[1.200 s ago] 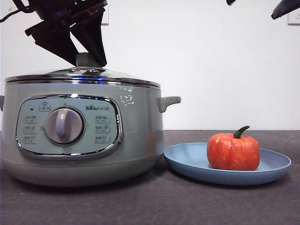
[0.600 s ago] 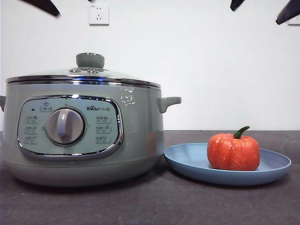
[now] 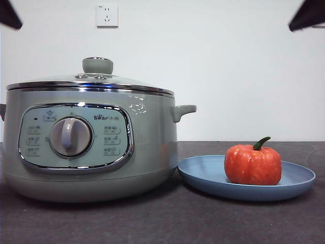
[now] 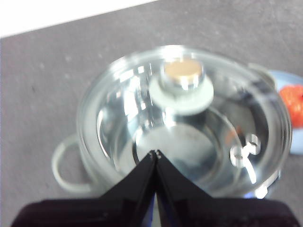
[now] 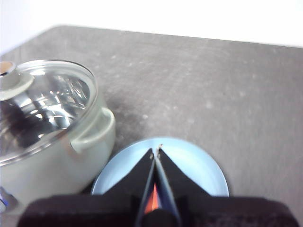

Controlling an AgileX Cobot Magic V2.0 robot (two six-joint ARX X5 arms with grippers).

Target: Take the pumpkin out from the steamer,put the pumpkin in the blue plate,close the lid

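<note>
Even, bright indoor light; front view sharp, both wrist views soft.

Front: white wall near blown out, soft shadows under the steamer (image 3: 91, 152) and the blue plate (image 3: 299, 179), specular streaks plus a blue glint on the lid (image 3: 91, 80) rim, dark corner blobs out of focus. Left wrist: heavy glare across the glass, knob and rim smeared, the left gripper (image 4: 156, 153) blurred at close range. Right wrist: overall haze, the right gripper (image 5: 156, 151) defocused, top edge overexposed, table grain mushy.
</note>
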